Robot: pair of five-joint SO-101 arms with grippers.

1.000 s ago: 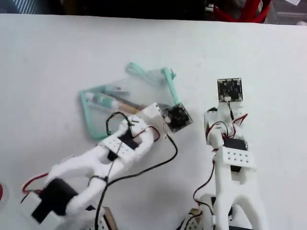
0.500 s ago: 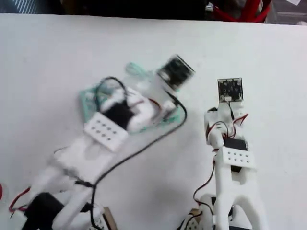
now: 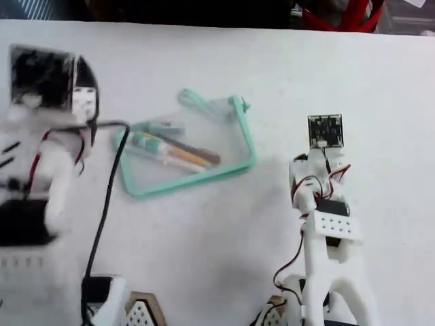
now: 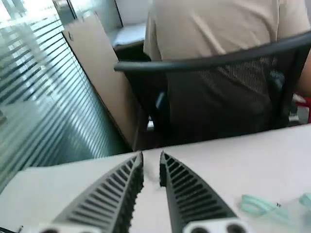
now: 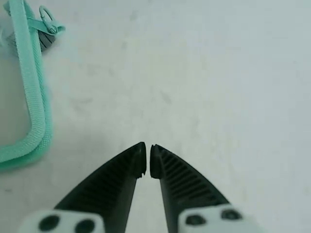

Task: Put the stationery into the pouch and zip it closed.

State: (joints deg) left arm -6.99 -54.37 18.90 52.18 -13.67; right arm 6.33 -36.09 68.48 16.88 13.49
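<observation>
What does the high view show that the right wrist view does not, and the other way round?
The high view adds the pens inside the pouch, its strap and the right arm. The right wrist view adds the right end effector, shut, over the table. Both share the pouch's mint edge and zip pull.

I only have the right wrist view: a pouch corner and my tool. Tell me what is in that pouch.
Observer: The high view shows pens lying inside the clear pouch.
Operator: Report where the left arm is.
Observer: The left arm is at the left side of the table, apart from the pouch. The left tool holds nothing.
Operator: Name anything lying by the pouch's far edge.
Observer: A teal loop strap lies there on the table.
</observation>
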